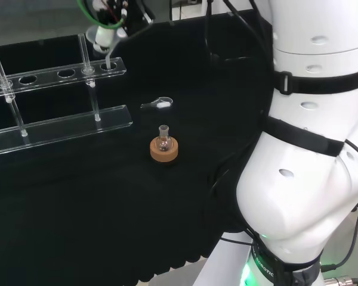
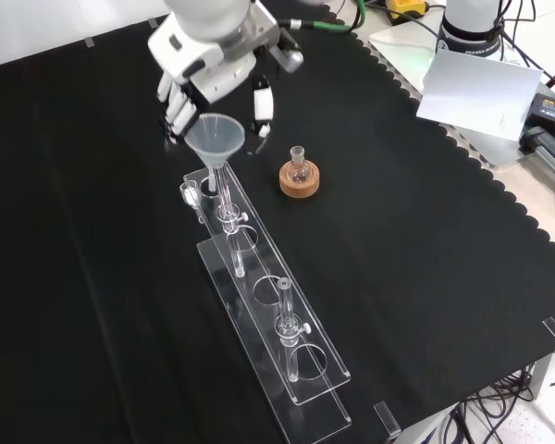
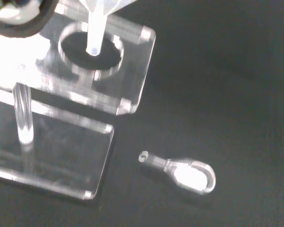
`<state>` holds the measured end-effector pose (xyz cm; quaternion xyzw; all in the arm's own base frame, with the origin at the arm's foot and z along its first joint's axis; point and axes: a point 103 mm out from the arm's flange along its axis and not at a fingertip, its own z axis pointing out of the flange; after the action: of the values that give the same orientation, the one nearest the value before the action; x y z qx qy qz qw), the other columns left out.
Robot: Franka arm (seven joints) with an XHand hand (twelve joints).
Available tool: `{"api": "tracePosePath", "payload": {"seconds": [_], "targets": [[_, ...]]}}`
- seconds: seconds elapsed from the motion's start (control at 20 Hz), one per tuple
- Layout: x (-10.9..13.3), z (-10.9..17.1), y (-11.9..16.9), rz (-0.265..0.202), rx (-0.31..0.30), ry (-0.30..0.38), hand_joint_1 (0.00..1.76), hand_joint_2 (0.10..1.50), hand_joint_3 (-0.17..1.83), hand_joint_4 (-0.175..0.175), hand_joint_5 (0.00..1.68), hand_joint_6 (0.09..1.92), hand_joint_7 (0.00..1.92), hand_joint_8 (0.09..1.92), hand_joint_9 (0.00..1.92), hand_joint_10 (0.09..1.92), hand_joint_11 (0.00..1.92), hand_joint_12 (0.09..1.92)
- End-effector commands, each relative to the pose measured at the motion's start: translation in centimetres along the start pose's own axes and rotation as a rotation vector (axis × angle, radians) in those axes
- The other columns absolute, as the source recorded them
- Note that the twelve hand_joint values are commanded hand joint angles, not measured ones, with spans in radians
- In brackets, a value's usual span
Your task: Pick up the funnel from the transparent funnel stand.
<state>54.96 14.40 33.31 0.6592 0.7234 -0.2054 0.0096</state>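
My hand sits upper left in the front view, fingers curled round the funnel. Its stem hangs just over the end hole of the clear stand. Risks: the stem clips the hole rim and tips the stand, or the funnel slips.

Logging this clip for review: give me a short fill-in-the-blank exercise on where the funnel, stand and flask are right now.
1. The funnel stem hangs over a round ____ in the clear stand.
2. The small flask sits in a ____ ring.
3. In the front view, the hand is at the funnel's ____ end of the stand.

Missing words: hole; cork; far
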Motion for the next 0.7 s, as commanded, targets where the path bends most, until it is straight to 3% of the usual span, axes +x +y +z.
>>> {"api": "tracePosePath", "payload": {"seconds": [0.05,0.3,0.7], "targets": [[-1.1,-3.8,-4.0,0.038,-0.061,-0.011,0.75,0.69,0.55,-0.005,0.67,0.48,0.72,0.62,0.97,0.41,0.76,1.21],[-1.6,-5.0,-7.0,0.057,-0.074,-0.011,0.75,0.69,0.55,0.003,0.71,0.52,0.73,0.62,0.98,0.41,0.76,1.21],[-2.2,-4.9,-11.0,0.097,-0.049,-0.024,0.77,0.68,0.56,0.009,0.72,0.58,0.75,0.62,0.99,0.41,0.75,1.21]]}}
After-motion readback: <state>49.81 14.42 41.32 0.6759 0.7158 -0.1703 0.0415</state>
